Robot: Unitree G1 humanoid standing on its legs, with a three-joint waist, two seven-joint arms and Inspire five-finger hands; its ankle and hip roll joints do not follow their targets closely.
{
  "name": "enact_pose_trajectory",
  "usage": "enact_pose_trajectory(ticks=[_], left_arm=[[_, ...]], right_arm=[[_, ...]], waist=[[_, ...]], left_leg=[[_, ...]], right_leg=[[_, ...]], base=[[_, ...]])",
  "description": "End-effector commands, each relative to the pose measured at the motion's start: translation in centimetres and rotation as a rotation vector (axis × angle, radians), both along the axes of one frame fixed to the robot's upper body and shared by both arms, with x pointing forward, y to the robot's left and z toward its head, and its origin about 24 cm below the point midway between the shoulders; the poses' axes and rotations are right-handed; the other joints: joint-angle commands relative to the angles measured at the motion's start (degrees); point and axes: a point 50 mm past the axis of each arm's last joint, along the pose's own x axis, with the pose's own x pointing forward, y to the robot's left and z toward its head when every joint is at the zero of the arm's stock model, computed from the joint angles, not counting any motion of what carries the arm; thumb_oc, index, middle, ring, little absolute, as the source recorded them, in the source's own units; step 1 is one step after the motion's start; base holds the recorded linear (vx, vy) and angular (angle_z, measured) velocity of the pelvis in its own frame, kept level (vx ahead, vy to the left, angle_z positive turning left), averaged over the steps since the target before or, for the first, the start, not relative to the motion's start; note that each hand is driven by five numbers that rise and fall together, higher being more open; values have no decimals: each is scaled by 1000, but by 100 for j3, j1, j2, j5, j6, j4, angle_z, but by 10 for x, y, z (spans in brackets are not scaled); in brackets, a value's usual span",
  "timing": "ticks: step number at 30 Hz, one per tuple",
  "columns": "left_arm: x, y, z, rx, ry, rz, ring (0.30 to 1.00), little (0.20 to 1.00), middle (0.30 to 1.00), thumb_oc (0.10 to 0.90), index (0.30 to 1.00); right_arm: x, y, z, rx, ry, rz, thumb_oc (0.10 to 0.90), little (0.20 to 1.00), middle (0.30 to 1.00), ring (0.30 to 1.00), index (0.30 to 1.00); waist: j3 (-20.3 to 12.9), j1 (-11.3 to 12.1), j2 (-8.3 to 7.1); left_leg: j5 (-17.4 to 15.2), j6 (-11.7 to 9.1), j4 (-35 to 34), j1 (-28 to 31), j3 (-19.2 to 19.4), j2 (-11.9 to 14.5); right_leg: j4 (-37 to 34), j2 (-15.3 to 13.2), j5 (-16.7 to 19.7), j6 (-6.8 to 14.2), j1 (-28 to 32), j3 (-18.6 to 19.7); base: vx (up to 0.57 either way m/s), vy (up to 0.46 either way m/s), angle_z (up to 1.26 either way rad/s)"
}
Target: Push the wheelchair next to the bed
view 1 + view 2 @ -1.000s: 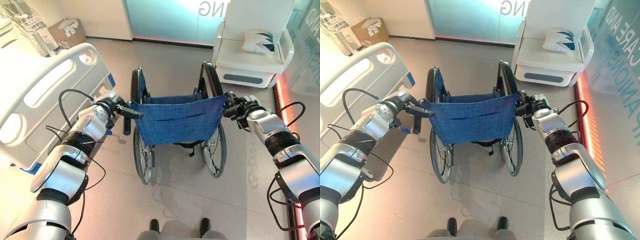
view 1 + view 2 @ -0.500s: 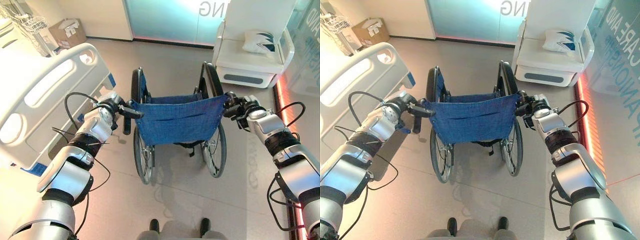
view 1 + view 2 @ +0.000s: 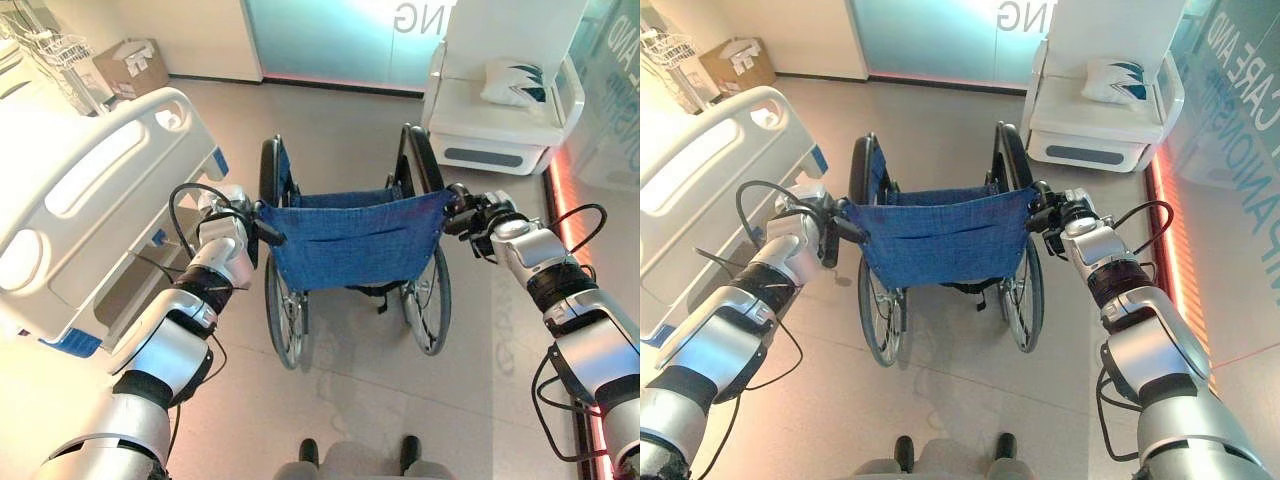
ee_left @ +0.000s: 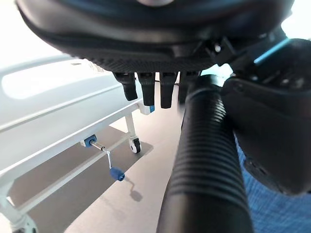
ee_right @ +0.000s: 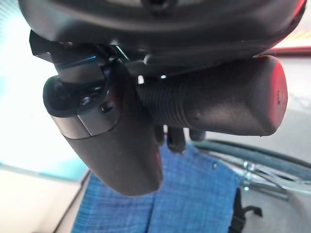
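A folding wheelchair with a blue fabric backrest, black tyres and spoked metal wheels [image 3: 350, 240] stands on the grey floor [image 3: 360, 400] in front of the robot, its back turned toward the camera. The left hand [image 3: 243, 222] is open around the black ribbed push handle [image 4: 206, 160] at the chair's left side; in the left wrist view the handle runs through under the palm with the thumb beside it and the fingers [image 4: 146, 90] pointing down past it. The right hand [image 3: 470, 213] is wrapped round the other black ribbed push handle [image 5: 218, 104] on the chair's right side, the thumb [image 5: 112, 141] bent under the grip.

A white hospital bed with a moulded plastic footboard and side rail [image 3: 90, 200] lies to the left of the chair; its near corner is just beside the left hand and the chair's left wheel, and apart from them. A small blue crank handle [image 4: 116, 174] hangs below the bed frame.

Ahead and to the right sits a white padded armchair [image 3: 500, 110] carrying a white cushion with a dark teal pattern [image 3: 515, 82]. A brown cardboard box [image 3: 130, 65] rests by the far wall at upper left
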Motion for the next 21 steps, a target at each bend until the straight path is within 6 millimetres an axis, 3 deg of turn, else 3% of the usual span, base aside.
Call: enact_pose_trajectory(ticks=[1,13,15,21], left_arm=[[-52,54,-93,131,435,244,900,900,900,800,900],[-62,69,-98,80,335,346,900,900,900,800,900],[-71,72,-113,-38,301,412,900,900,900,800,900],[-90,74,-139,-169,226,495,900,900,900,800,900]], right_arm=[[10,-4,64,-25,-205,-5,400,300,300,300,300],[6,-15,59,-18,-191,-37,400,300,300,300,300],[5,-16,58,-12,-195,-39,400,300,300,300,300],[3,-20,55,-4,-198,-49,400,300,300,300,300]], waist=[[366,-134,-267],[370,-31,-273],[363,8,-299],[352,103,-346]], left_leg=[[-531,248,549,-425,23,-183],[-501,225,541,-451,-54,-170],[-490,225,530,-457,-68,-161],[-462,214,501,-453,-102,-143]], right_leg=[[847,-97,-744,-57,-286,57],[828,-125,-751,-66,-245,-49],[830,-120,-770,-74,-235,-82],[822,-124,-788,-82,-192,-160]], base=[[0,0,0],[-1,-3,0],[-16,-44,1],[-1,-37,2]])
